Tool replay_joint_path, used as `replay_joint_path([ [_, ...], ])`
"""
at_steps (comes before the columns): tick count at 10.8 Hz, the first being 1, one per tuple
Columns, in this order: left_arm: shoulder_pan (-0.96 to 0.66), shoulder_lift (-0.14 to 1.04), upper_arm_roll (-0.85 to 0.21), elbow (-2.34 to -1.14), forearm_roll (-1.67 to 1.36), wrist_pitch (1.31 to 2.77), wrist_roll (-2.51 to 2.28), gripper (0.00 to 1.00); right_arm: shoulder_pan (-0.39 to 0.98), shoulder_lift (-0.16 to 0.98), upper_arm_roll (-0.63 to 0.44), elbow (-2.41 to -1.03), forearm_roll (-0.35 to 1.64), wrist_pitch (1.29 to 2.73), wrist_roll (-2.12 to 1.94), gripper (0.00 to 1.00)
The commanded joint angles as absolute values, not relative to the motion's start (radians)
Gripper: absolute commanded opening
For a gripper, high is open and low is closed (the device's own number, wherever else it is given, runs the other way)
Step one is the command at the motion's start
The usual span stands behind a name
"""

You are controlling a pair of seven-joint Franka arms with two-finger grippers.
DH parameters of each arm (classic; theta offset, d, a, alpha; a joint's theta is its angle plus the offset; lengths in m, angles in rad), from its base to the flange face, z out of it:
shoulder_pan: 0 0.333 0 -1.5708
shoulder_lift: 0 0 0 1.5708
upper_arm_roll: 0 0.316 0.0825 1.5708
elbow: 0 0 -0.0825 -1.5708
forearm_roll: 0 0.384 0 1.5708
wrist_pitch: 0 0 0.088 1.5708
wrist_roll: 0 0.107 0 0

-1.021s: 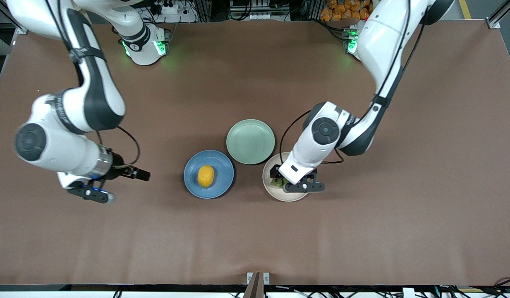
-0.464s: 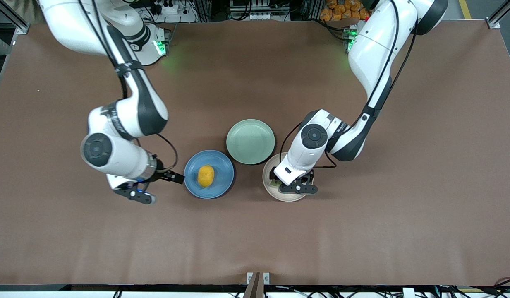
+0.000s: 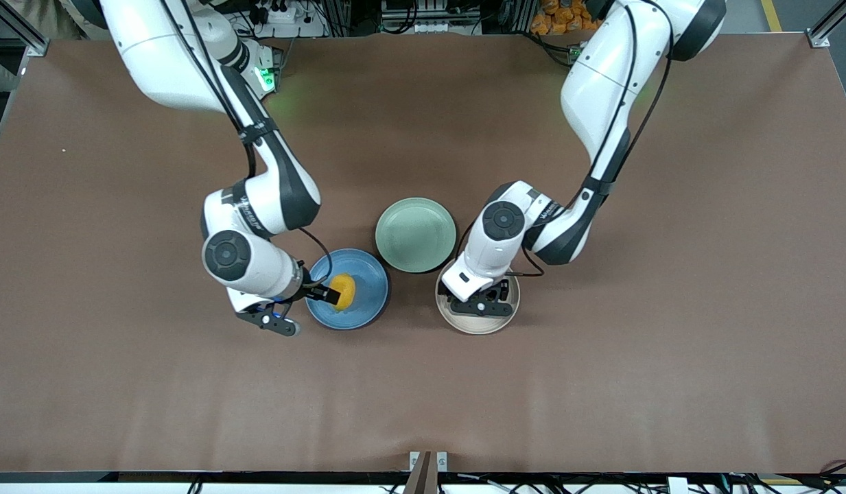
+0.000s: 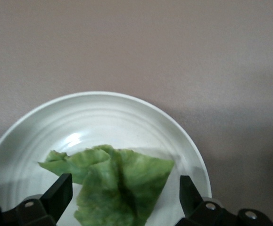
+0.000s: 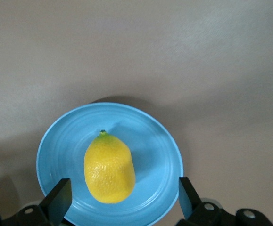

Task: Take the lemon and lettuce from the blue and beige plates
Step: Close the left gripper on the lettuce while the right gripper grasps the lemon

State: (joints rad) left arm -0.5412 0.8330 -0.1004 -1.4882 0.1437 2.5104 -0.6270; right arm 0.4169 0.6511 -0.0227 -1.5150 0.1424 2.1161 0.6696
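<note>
Lemon [image 5: 109, 168] is lying on the blue plate [image 5: 56, 146] under the spread right gripper [image 5: 122, 200]; lettuce [image 4: 115, 186] is resting on the beige plate [image 4: 28, 136] beneath the spread left gripper [image 4: 122, 197].

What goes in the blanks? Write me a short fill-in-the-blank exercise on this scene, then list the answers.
1. The lemon lies on the ____ plate.
2. The lettuce lies on the ____ plate.
3. The mint-green plate holds ____.
4. Over the lemon, the right hand has its fingers ____, as does the left hand over the lettuce.

Answers: blue; beige; nothing; open
</note>
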Motion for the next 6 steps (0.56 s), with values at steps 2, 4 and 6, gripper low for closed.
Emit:
replay_joint_path([
  [2,-0.555,0.853,-0.081,-1.466,0.178,2.517,-0.661,1.0,0.459,0.655,-0.029,-1.577,0.15,2.203,0.729,1.0],
  [4,-0.554,0.853,-0.081,-1.47,0.175,2.517,-0.663,0.95,0.469,0.667,-0.029,-1.577,0.15,2.221,0.75,1.0],
  [6,-0.555,0.853,-0.081,-1.471,0.172,2.517,-0.724,0.01,0.472,0.678,-0.029,-1.577,0.149,2.232,0.752,1.0],
])
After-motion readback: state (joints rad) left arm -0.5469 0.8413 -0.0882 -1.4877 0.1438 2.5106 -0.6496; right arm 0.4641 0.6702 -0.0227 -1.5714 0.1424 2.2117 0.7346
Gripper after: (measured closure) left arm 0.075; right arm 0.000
